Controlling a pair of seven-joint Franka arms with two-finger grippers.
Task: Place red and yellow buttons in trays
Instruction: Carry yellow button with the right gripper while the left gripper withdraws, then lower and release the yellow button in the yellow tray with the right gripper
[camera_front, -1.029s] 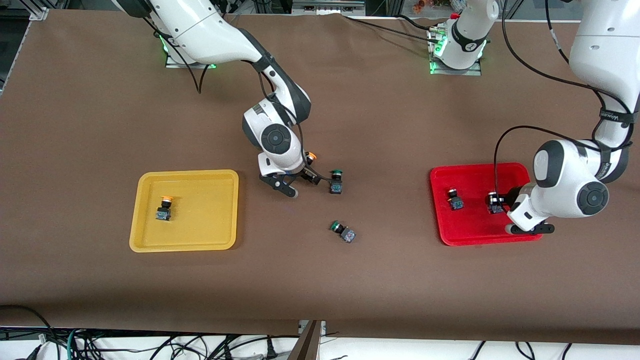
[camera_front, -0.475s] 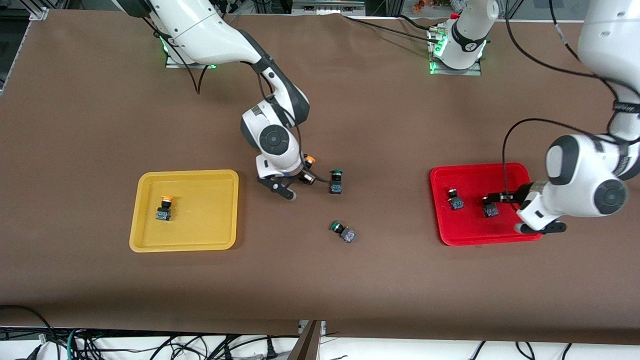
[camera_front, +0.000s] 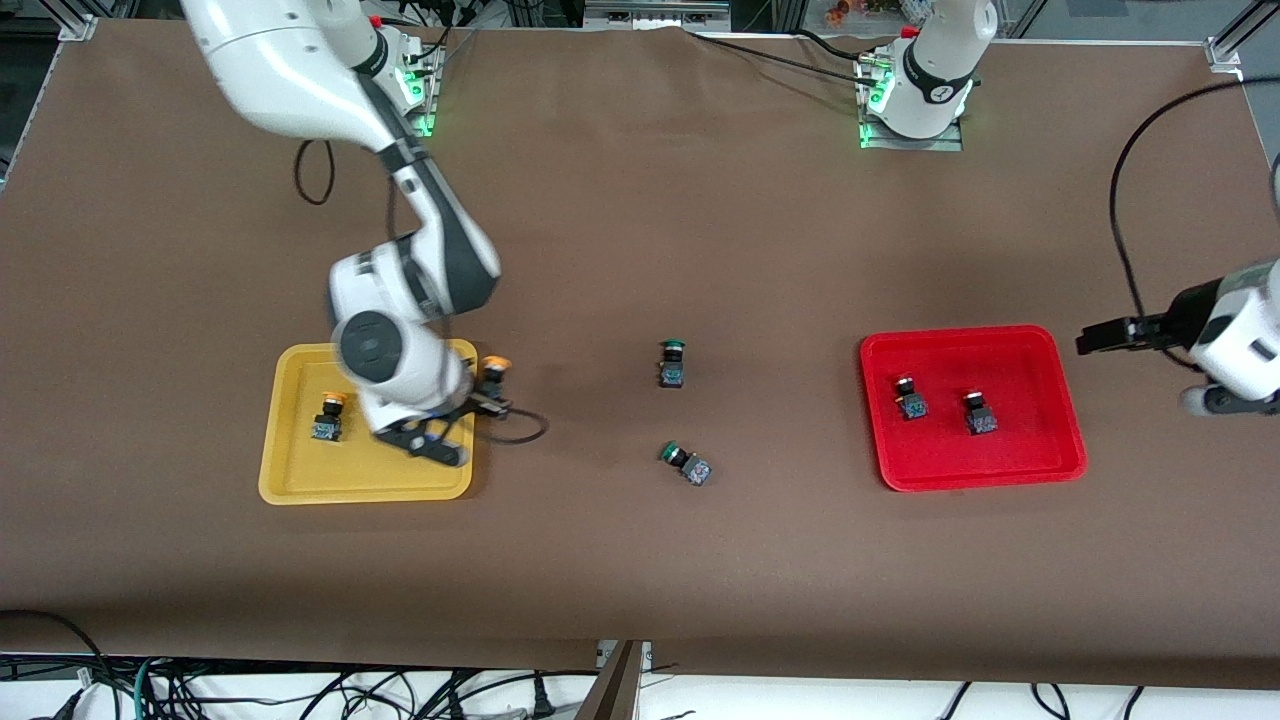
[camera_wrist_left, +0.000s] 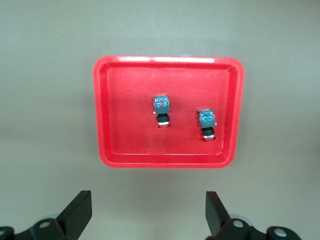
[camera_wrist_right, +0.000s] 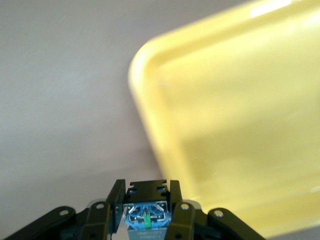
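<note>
My right gripper (camera_front: 490, 398) is shut on a yellow-capped button (camera_front: 494, 368) and holds it over the yellow tray's (camera_front: 300, 470) rim on the side toward the table's middle. In the right wrist view the button's dark and blue body (camera_wrist_right: 146, 210) sits between the fingers beside the yellow tray (camera_wrist_right: 240, 125). A second yellow button (camera_front: 328, 414) lies on its side in that tray. Two red buttons (camera_front: 910, 397) (camera_front: 979, 412) lie on their sides in the red tray (camera_front: 1030, 440). My left gripper (camera_front: 1085, 345) is open and empty, raised beside the red tray toward the left arm's end. The left wrist view shows the red tray (camera_wrist_left: 125, 110), both red buttons (camera_wrist_left: 161, 111) (camera_wrist_left: 207, 122) and the gripper (camera_wrist_left: 147, 215).
Two green-capped switches are on the brown table between the trays: both lying on their sides, one nearer the front camera. A cable loop (camera_front: 525, 425) hangs by my right gripper.
My right arm has carried the yellow button from beside the green switch farther from the front camera to the yellow tray's rim. My left gripper has let go of a red button in the red tray and pulled away.
</note>
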